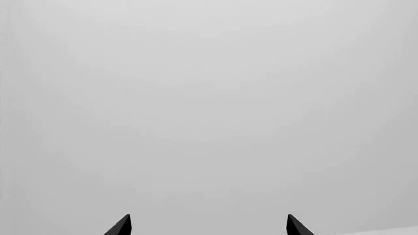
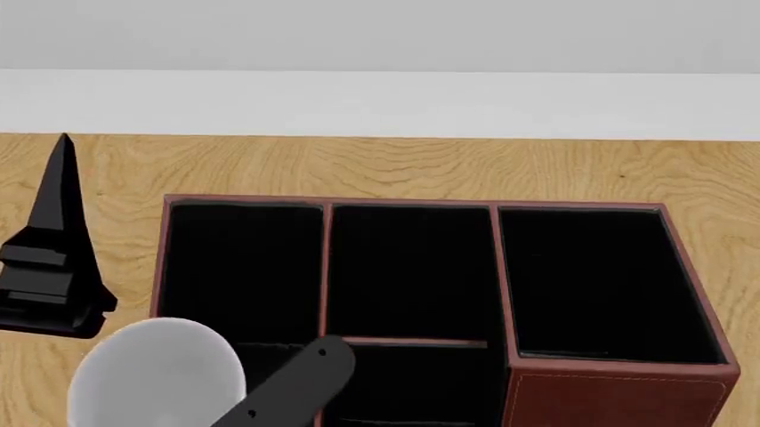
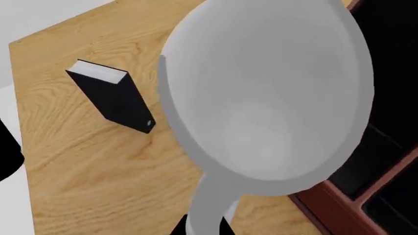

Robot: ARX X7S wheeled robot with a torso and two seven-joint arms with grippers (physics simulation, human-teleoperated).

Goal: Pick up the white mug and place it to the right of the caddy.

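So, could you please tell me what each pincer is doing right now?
Left pincer: open, holding nothing.
Right pincer: shut on the mug by its handle, beside the caddy.

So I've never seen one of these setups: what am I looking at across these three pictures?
A simulated two-armed robot at a wooden table. The head view looks down from its head; each wrist view comes from a camera beside a gripper. On the table stands the caddy, a red-brown box with black compartments, and a black book. The right gripper appears to hold the white mug by its handle, lifted beside the caddy. The left gripper is open, empty, facing blank grey.
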